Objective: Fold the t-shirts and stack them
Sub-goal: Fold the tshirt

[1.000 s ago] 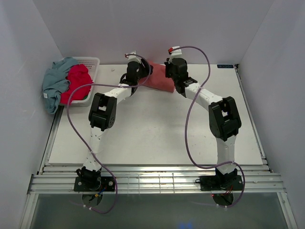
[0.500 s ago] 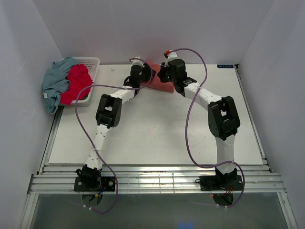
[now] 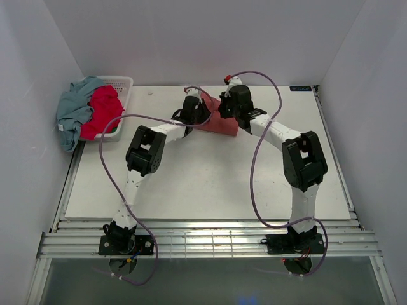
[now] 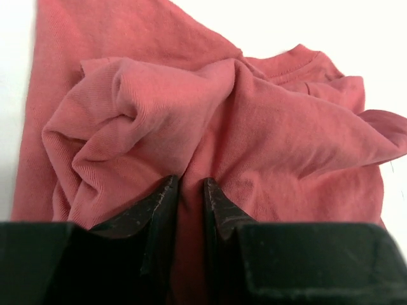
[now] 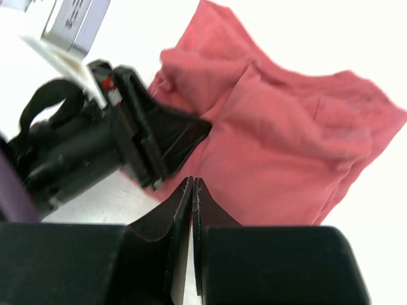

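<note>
The dusty salmon-red t-shirt (image 3: 229,123) lies bunched at the back middle of the table. My left gripper (image 3: 202,110) is shut on a fold of it; in the left wrist view the cloth (image 4: 254,127) runs between the closed fingers (image 4: 191,185). My right gripper (image 3: 223,109) is shut just beside the left one, its tips (image 5: 192,181) over the shirt's near edge (image 5: 286,159), with no cloth seen between them. The left gripper (image 5: 181,133) shows in the right wrist view. The crimson t-shirt (image 3: 102,111) and the grey-blue t-shirt (image 3: 72,109) lie heaped in the basket.
The white lattice basket (image 3: 124,82) stands at the back left corner, with the grey-blue shirt hanging over its left side. White walls close in the table at the back and both sides. Purple cables loop over both arms.
Both grippers have moved a little toward me. The salmon-red shirt has been dragged along with them, and the two grippers now sit closer together.
</note>
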You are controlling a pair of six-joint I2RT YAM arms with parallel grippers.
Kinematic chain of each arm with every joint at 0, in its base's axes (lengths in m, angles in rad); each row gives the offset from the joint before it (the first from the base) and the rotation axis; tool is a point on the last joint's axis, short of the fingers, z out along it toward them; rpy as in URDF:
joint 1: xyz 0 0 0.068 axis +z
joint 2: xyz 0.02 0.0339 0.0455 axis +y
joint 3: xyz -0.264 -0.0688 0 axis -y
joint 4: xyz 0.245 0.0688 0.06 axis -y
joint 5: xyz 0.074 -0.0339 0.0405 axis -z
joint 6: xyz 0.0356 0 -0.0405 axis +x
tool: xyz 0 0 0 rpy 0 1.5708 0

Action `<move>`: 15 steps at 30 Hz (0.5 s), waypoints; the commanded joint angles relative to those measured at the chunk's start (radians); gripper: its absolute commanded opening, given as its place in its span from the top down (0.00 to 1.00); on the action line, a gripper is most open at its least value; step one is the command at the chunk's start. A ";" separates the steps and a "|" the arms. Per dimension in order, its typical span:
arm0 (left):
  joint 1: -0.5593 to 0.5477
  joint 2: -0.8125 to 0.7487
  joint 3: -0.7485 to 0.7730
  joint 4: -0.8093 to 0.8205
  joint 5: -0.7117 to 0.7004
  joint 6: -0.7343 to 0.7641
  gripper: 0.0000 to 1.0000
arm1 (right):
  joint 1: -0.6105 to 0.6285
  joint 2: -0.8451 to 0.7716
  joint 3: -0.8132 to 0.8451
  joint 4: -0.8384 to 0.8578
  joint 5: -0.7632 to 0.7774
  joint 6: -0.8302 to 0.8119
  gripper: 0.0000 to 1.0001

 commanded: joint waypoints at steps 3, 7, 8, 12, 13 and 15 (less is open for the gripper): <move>-0.052 -0.113 -0.280 -0.235 0.000 -0.003 0.67 | -0.004 -0.131 -0.073 -0.013 0.084 0.002 0.90; -0.084 -0.212 -0.453 -0.251 -0.054 -0.049 0.67 | -0.002 -0.186 -0.124 -0.072 0.123 -0.004 0.77; -0.090 -0.231 -0.486 -0.261 -0.064 -0.062 0.68 | -0.002 -0.208 -0.154 -0.085 0.124 -0.004 0.70; -0.107 -0.312 -0.633 -0.279 -0.066 -0.120 0.67 | -0.002 -0.274 -0.288 -0.086 0.094 0.021 0.43; -0.107 -0.331 -0.645 -0.290 -0.065 -0.126 0.66 | -0.002 -0.286 -0.317 -0.080 0.078 0.031 0.39; -0.110 -0.346 -0.670 -0.307 -0.055 -0.143 0.66 | -0.004 -0.317 -0.403 -0.060 0.060 0.070 0.32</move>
